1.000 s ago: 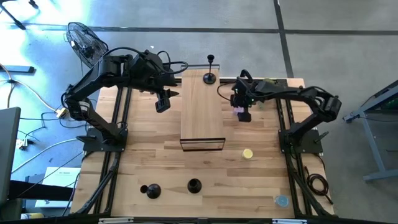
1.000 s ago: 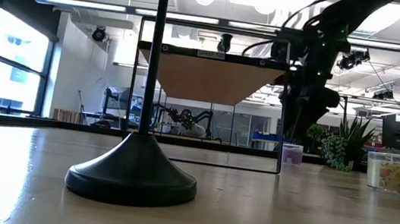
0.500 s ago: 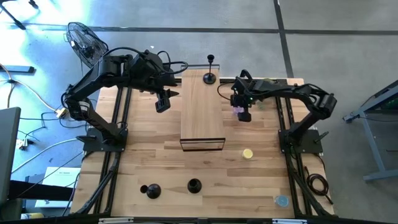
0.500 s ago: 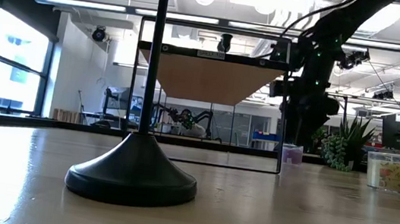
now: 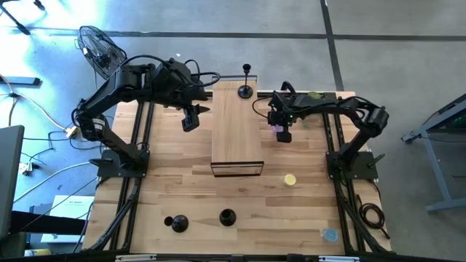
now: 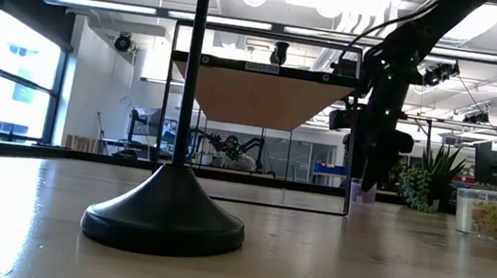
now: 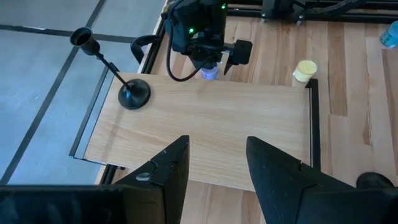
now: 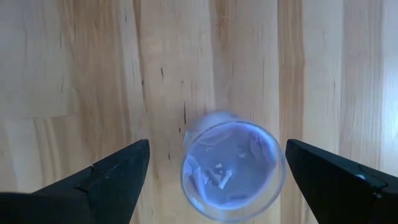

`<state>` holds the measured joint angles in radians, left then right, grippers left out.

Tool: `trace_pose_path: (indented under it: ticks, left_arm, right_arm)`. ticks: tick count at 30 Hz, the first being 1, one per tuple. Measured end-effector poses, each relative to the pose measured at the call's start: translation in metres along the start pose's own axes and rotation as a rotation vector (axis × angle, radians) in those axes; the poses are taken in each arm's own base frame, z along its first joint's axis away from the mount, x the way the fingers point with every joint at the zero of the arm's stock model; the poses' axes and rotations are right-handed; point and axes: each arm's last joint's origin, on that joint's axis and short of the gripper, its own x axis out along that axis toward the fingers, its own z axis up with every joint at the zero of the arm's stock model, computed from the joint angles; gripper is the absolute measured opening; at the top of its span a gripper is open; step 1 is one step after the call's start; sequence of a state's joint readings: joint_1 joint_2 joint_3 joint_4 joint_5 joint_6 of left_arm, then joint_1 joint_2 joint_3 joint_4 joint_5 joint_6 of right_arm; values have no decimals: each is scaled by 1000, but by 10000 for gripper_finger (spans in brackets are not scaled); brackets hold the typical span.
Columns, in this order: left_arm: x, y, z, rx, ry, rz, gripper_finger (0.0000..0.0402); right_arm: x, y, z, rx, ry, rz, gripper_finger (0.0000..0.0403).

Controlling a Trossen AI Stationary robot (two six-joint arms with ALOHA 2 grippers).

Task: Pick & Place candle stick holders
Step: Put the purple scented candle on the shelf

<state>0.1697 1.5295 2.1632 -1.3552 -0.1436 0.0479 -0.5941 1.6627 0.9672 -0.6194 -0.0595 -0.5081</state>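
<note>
Two dark, matte-black jointed arms are seen, built of boxy links and rounded joints; black cables are looped along each; the left gripper [image 7: 214, 171] and right gripper [image 8: 214, 174] are formed of broad, tapering black fingers; small green lights are lit on the right arm's wrist.

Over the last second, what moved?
Only the right arm: its gripper slid slightly toward the board and now hangs open over the purple cup. Nothing grabbed or released. Left gripper, all three holders and the yellow cup stayed put.
</note>
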Motion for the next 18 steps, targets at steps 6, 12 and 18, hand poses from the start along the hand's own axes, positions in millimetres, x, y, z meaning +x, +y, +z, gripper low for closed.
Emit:
trace_pose_path:
  ticks: [6, 12, 18]
  left_arm:
    - [0, 0, 0, 0, 1, 0, 156]
    - [0, 0, -1, 1, 9, -1, 156]
    - [0, 0, -1, 1, 9, -1, 156]
  right_arm:
    - [3, 0, 0, 3, 9, 5, 371]
    - [15, -2, -2, 19, 73, -32, 371]
    - [22, -4, -3, 65, 109, -76, 352]
